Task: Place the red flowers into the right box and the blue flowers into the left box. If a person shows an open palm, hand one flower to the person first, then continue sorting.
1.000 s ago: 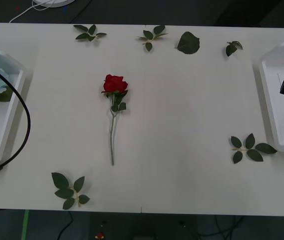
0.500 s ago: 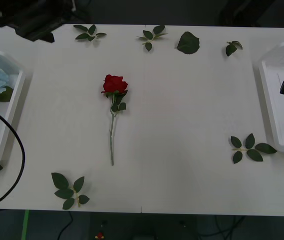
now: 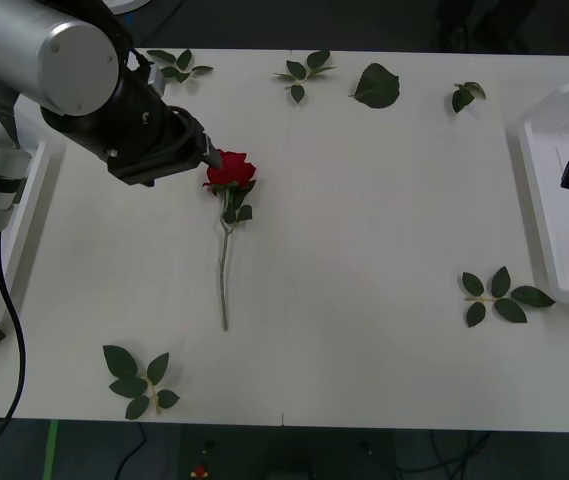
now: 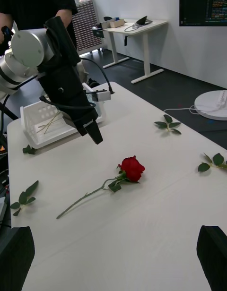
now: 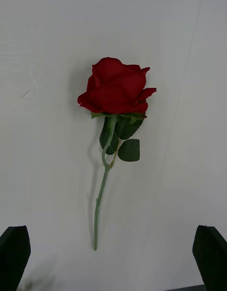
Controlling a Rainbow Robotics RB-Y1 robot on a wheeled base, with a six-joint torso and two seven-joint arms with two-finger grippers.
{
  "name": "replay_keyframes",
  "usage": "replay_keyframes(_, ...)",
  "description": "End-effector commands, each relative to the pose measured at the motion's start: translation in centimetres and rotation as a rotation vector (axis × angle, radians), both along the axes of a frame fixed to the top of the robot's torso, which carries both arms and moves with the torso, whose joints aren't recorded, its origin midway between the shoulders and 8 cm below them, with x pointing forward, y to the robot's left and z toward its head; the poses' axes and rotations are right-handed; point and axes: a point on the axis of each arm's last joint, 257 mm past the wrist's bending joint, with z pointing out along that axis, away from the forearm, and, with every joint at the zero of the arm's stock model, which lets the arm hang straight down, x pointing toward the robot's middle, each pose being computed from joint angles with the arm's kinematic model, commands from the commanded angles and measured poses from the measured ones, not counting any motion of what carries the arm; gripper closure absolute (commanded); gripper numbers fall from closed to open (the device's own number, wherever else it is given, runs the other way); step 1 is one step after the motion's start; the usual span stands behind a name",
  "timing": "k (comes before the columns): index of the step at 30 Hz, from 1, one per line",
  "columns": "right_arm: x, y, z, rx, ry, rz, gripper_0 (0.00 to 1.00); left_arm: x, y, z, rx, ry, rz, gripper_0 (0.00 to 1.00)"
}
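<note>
At the bench's [image 3: 364, 250] ten o'clock, your left pincer [image 5: 112, 260] hangs spread wide above the red rose [image 3: 230, 170], not touching it. The bloom points to twelve, the stem to six. Bare bench surrounds it; the right box [image 3: 549, 215] sits at three.

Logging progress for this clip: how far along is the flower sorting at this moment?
One red rose lies loose on the table, not yet gripped. The left gripper hangs open beside its bloom, apparently lining up a grasp. The right gripper waits open, off to the side. Left to do: pick up the rose and carry it to the right box.
</note>
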Motion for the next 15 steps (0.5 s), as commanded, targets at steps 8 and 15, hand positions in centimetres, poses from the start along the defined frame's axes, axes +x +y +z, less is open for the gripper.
replay_keyframes(8,-0.7,0.6,-0.1,-0.046,-0.008,0.027,0.00,2.1,1.2,-6.8,0.084,0.028,0.000,0.00)
replay_keyframes(15,-0.7,0.6,-0.1,-0.046,-0.008,0.027,0.00,3.0,0.7,-10.4,0.106,0.013,-0.020,0.00)
